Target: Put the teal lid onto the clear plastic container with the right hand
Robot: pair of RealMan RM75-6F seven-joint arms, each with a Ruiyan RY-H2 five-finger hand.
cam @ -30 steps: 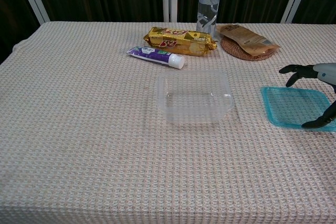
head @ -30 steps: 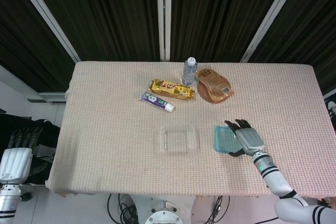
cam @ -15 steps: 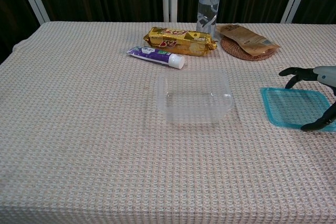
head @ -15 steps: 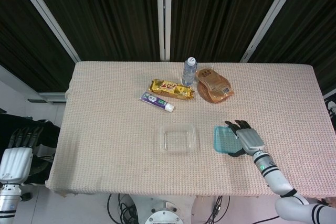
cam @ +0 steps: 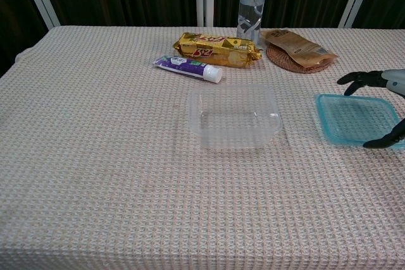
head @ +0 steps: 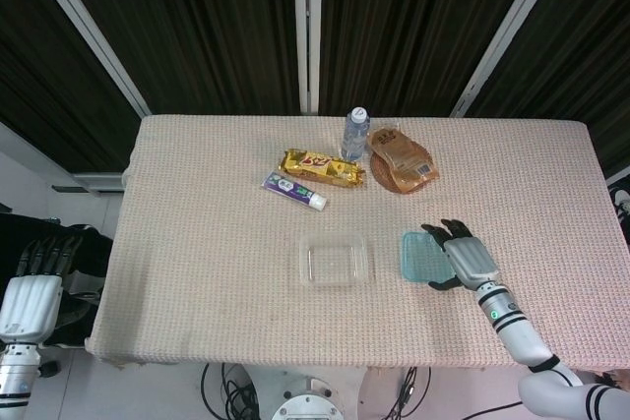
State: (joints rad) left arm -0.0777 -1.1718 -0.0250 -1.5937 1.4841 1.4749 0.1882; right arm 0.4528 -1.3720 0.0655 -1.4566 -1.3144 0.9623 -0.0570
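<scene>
A lab test rig: cloth-covered table (head: 197, 223) before dark curtains (head: 197, 17).

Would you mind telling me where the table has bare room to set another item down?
The whole left half of the table, left of the clear plastic container, is bare, as is the front strip. The back middle is crowded: snack bar, toothpaste tube, water bottle, brown pouch. At the right, the right hand holds the teal lid.

The chest view's edge cuts off the right hand (cam: 387, 107) past its dark fingertips, and the palm hides whether they grip the teal lid (cam: 355, 119). The left hand (head: 30, 294) hangs beside the table's left edge. Wrapper print is too small to read.
</scene>
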